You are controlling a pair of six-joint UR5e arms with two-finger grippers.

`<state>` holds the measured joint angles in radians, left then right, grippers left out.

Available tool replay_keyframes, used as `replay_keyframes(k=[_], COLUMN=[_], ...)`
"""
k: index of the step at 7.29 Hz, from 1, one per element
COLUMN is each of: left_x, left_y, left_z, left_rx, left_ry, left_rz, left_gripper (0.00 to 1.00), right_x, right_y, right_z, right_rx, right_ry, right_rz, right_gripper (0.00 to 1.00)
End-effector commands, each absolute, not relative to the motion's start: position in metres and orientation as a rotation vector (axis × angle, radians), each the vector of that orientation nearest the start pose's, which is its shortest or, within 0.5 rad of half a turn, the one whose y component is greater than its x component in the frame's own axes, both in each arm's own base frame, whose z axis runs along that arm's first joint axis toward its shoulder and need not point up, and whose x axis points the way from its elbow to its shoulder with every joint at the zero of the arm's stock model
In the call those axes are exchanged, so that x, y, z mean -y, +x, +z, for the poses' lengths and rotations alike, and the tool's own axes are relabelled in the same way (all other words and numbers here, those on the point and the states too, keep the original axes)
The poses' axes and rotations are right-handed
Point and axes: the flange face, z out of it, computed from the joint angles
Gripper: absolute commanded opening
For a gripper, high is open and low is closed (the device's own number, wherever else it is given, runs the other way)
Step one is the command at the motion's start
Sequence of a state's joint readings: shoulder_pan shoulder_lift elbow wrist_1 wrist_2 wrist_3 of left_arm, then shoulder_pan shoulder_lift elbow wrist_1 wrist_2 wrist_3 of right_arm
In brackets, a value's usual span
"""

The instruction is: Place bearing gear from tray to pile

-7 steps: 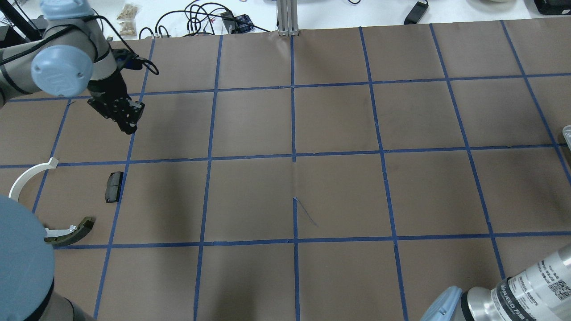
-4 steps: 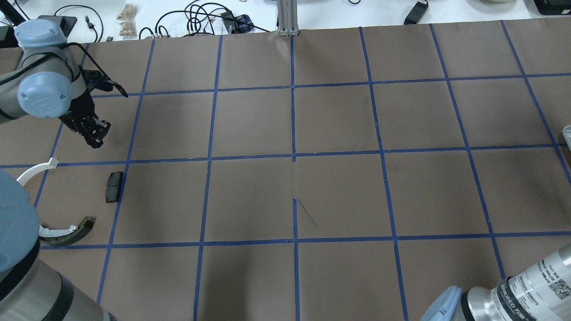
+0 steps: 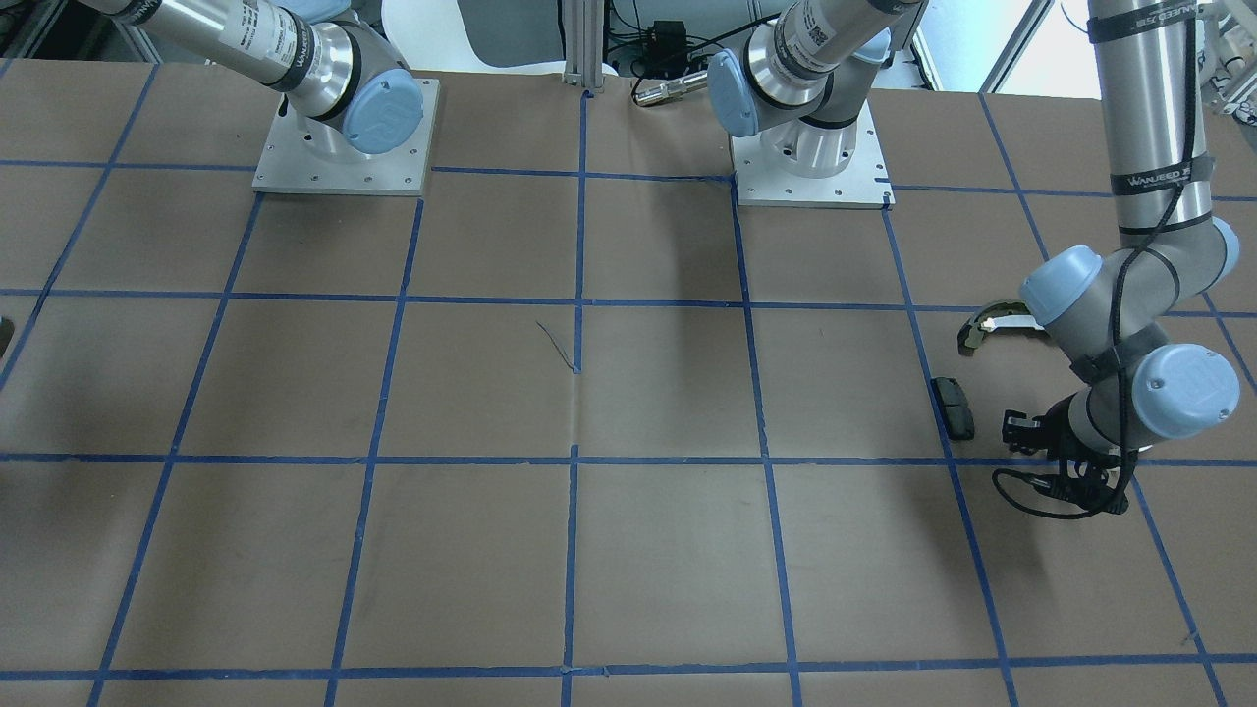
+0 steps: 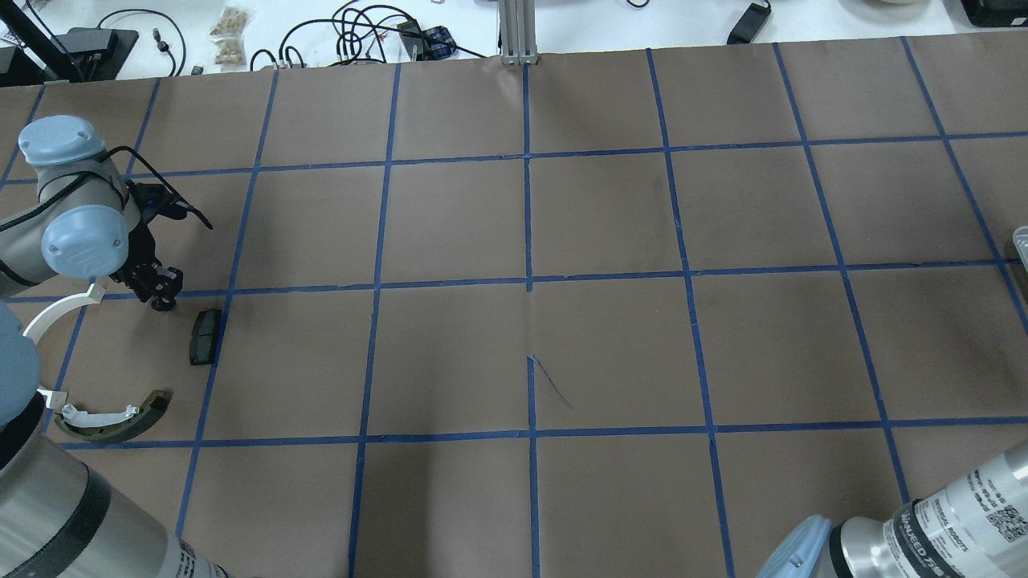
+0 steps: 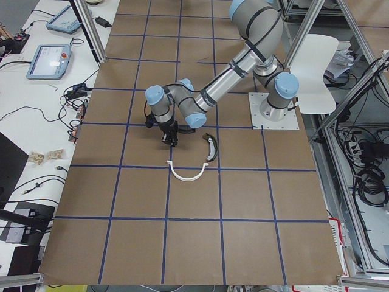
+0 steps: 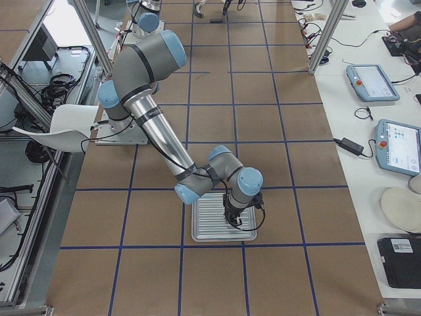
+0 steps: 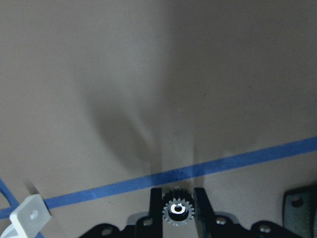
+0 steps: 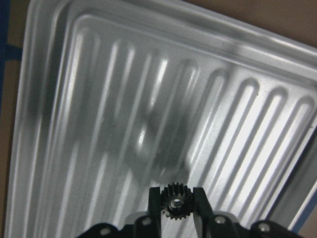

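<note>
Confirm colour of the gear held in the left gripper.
Dark grey gear with a pale silvery hub ring; the left wrist-mounted view shows it best.

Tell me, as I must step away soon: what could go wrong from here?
1. The gear is between the opening left jaws; released early, it may roll across the table.
2. Those jaws hang close to the half-ring and pad; descending could nudge either.

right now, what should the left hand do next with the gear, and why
Probably lower a little and finish opening: the left hand is already opening around the gear above the table, between the white half-ring and black pad, where it belongs.
</note>
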<state>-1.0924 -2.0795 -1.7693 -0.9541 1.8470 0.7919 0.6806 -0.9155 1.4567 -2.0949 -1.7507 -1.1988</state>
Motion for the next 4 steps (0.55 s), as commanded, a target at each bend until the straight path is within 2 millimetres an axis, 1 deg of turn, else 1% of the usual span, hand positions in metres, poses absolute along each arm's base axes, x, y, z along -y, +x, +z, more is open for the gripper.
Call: replay_keyframes(k=[1, 2, 3, 4], left_x=[0.591, 0.603, 0.618, 0.626], left_y=[0.174, 0.167, 0.130, 0.081], left_z=[0.218, 0.261, 0.304, 0.344], left_rx=[-2.897, -2.902, -2.948, -2.981], left_ry=[0.492, 0.481, 0.408, 0.296], left_rz=[0.306, 0.310, 0.323, 0.335], left_gripper=[1.00, 1.00, 1.00, 1.00], right_x=[0.533, 0.539, 0.544, 0.541], right_y=[-0.439, -0.408, -0.364, -0.321], right_z=[0.240, 0.263, 0.289, 0.325], right_rx=[-3.163, -3.140, -3.097, -3.045], right_ry=[-0.498, -0.425, -0.346, -0.208], right_rz=[0.262, 0.295, 0.320, 0.321], right_gripper=[0.00, 0.00, 0.00, 0.00])
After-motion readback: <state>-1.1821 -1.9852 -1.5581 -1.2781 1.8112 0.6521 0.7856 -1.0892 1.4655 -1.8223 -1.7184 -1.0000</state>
